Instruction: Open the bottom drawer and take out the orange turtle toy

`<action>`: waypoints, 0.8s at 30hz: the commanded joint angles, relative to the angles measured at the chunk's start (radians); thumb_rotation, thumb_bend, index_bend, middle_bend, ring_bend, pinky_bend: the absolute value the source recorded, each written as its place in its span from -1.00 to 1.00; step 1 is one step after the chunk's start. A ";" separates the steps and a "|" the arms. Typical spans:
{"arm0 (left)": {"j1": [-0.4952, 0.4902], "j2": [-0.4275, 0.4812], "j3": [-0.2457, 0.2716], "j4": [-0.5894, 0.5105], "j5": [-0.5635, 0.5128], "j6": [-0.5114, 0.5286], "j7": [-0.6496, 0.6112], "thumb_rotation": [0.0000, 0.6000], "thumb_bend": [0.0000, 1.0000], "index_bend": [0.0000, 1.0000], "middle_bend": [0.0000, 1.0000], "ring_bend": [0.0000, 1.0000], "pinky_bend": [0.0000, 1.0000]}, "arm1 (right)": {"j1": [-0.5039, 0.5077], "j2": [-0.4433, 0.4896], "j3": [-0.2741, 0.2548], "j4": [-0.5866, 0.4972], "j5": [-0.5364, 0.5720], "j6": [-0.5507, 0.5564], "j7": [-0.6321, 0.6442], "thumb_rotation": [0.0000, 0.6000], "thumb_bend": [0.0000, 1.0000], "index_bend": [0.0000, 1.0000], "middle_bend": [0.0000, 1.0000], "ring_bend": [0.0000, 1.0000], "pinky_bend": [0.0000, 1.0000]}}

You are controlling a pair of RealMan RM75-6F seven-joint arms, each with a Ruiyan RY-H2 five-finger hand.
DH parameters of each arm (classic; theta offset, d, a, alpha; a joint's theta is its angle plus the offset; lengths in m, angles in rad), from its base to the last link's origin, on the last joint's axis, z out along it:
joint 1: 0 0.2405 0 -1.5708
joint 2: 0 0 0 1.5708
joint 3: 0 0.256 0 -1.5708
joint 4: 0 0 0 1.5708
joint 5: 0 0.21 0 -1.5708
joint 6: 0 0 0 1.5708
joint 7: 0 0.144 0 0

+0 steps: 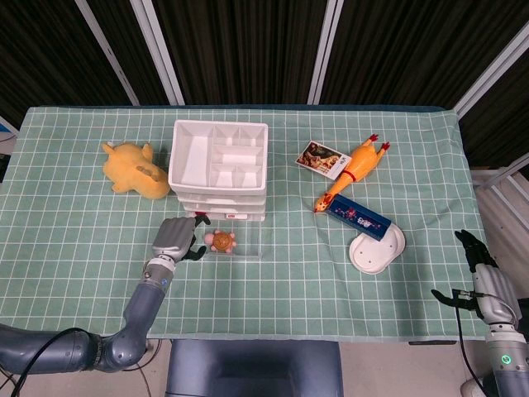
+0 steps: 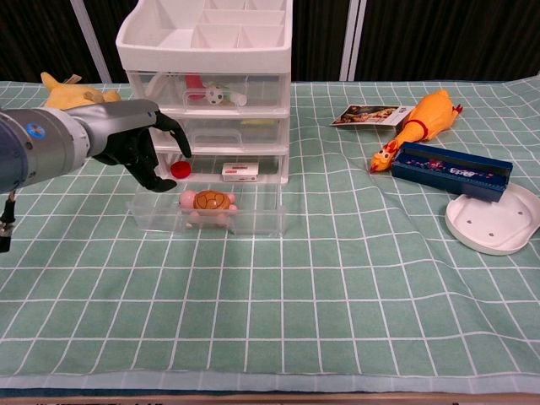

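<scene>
Nearest to you, your right hand waits at the table's right edge (well apart from everything), fingers spread and holding nothing. Your left hand is raised above the left end of the pulled-out bottom drawer, fingers apart and curved downward, gripping nothing. The orange turtle toy lies inside that drawer, just beside your fingertips, and behind it stands the drawer unit.

Clear plastic, soft cloth
Beside our left hand's dark fingers, the bottom drawer looks glossy clear plastic; the orange turtle toy seems smooth, perhaps rubbery.
</scene>
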 commanded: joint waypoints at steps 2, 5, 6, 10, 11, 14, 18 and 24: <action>-0.102 -0.008 -0.029 0.058 -0.133 -0.016 0.129 1.00 -0.43 -0.24 1.00 1.00 1.00 | 0.000 0.000 0.001 0.001 0.001 0.000 0.002 1.00 -0.79 -1.00 -1.00 -1.00 -0.63; -0.143 -0.012 -0.031 0.086 -0.191 -0.024 0.187 1.00 -0.44 -0.22 1.00 1.00 1.00 | 0.000 0.001 0.001 0.001 0.001 -0.001 0.005 1.00 -0.79 -1.00 -1.00 -1.00 -0.63; -0.153 -0.014 -0.032 0.094 -0.206 -0.027 0.199 1.00 -0.44 -0.22 1.00 1.00 1.00 | 0.000 0.001 0.001 0.001 0.001 -0.001 0.006 1.00 -0.79 -1.00 -1.00 -1.00 -0.63; -0.181 -0.023 -0.036 0.121 -0.267 -0.039 0.226 1.00 -0.44 -0.20 1.00 1.00 1.00 | 0.000 0.002 0.001 0.001 0.000 -0.002 0.009 1.00 -0.79 -1.00 -1.00 -1.00 -0.63; -0.187 -0.027 -0.036 0.130 -0.286 -0.043 0.230 1.00 -0.44 -0.20 1.00 1.00 1.00 | 0.000 0.002 0.001 0.002 0.000 -0.002 0.010 1.00 -0.79 -1.00 -1.00 -1.00 -0.63; -0.197 -0.040 -0.029 0.158 -0.308 -0.049 0.237 1.00 -0.44 -0.18 1.00 1.00 1.00 | 0.000 0.002 0.001 0.002 0.000 -0.003 0.012 1.00 -0.79 -1.00 -1.00 -1.00 -0.63; -0.202 -0.059 -0.014 0.183 -0.318 -0.055 0.236 1.00 -0.44 -0.14 1.00 1.00 1.00 | 0.000 0.002 0.001 0.002 0.000 -0.003 0.012 1.00 -0.79 -1.00 -1.00 -1.00 -0.63; -0.205 -0.086 -0.010 0.222 -0.317 -0.061 0.219 1.00 -0.44 -0.09 1.00 1.00 1.00 | 0.001 0.002 0.001 0.001 0.001 -0.004 0.012 1.00 -0.79 -1.00 -1.00 -1.00 -0.63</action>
